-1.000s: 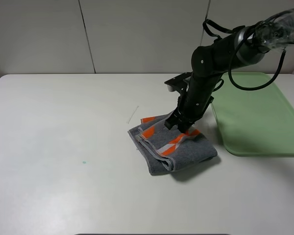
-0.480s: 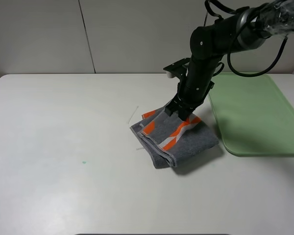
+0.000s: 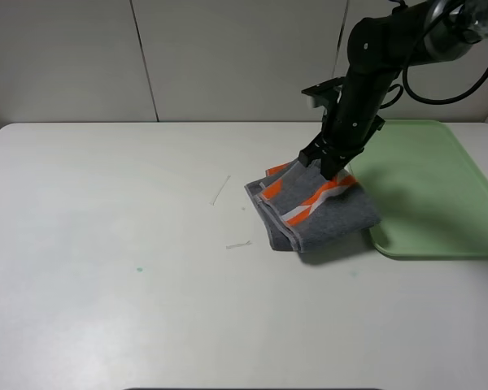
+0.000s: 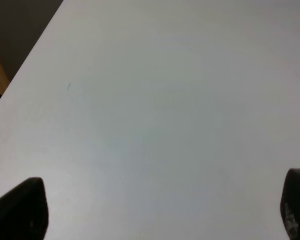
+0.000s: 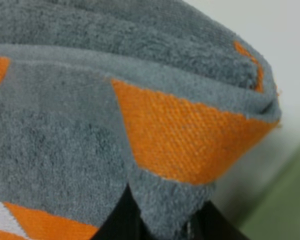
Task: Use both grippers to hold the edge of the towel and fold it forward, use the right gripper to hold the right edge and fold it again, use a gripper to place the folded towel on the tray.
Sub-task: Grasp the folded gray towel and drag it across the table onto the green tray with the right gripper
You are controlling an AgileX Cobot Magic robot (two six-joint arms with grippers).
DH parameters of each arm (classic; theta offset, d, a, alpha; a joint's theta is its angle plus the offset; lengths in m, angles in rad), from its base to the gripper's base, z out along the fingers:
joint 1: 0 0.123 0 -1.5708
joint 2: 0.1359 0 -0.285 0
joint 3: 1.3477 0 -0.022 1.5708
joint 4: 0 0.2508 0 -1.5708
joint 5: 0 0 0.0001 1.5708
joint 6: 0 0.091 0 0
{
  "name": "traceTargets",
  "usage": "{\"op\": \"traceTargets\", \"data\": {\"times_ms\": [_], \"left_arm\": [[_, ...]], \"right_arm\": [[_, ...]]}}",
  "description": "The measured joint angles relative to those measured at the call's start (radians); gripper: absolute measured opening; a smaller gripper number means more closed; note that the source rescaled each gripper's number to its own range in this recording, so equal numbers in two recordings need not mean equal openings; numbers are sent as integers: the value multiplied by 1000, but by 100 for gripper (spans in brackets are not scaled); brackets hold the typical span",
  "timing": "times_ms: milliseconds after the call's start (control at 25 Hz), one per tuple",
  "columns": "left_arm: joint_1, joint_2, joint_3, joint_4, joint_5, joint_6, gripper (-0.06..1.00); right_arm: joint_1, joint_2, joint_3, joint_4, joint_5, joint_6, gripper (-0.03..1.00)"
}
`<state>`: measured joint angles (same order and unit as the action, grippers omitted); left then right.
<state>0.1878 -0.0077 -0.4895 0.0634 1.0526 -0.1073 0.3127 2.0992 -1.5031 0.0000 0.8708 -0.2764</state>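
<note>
The towel (image 3: 321, 213) is folded into a thick grey bundle with orange-and-white bands on top. It hangs tilted, its right corner at the tray's (image 3: 439, 195) left rim. My right gripper (image 3: 324, 165) comes down from above and is shut on the towel's far upper edge. In the right wrist view the towel (image 5: 90, 125) fills the frame, with its cloth pinched between my right gripper's (image 5: 162, 225) black fingers (image 5: 121, 220); a strip of the tray (image 5: 285, 200) shows beside it. My left gripper (image 4: 157, 210) is open over bare table, out of the exterior view.
Two short pale threads (image 3: 220, 190) (image 3: 238, 244) lie on the white table left of the towel. A tiny green speck (image 3: 138, 269) marks the table further left. Grey wall panels stand behind the table's far edge.
My right gripper has carried the towel to the right and away from the camera, up to the tray's left rim. The left wrist view gives no earlier frame.
</note>
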Motion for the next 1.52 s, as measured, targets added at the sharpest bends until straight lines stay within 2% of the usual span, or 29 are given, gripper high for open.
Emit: {"op": "traceTargets", "data": {"times_ms": [320, 560, 920, 1280, 1520], "left_arm": [[0, 0, 0, 0, 0, 0, 93], [0, 0, 0, 0, 0, 0, 93], [0, 0, 0, 0, 0, 0, 93], [0, 0, 0, 0, 0, 0, 93], [0, 0, 0, 0, 0, 0, 93]], "right_arm": [[-143, -7, -1, 0, 11, 0, 12], [-239, -12, -62, -15, 31, 0, 12], [-369, -18, -99, -37, 13, -8, 12], [-409, -17, -99, -155, -61, 6, 12], [-409, -17, -99, -173, -84, 15, 12]]}}
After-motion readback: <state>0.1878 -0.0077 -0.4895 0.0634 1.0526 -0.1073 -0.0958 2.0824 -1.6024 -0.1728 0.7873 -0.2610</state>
